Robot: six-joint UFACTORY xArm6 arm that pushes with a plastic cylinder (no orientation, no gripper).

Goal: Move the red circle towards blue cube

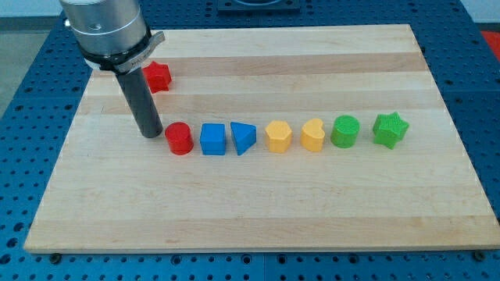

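Note:
The red circle (179,138) stands on the wooden board, at the left end of a row of blocks. The blue cube (212,140) is just to its right, a narrow gap between them. My tip (150,133) rests on the board just left of the red circle, close to it or touching it. The rod rises from there to the view's top left.
To the right of the blue cube the row continues with a blue triangle (243,138), a yellow hexagon (278,136), a yellow heart (312,135), a green circle (344,131) and a green star (390,129). A red star-like block (158,76) sits behind the rod. The board (258,211) lies on a blue perforated table.

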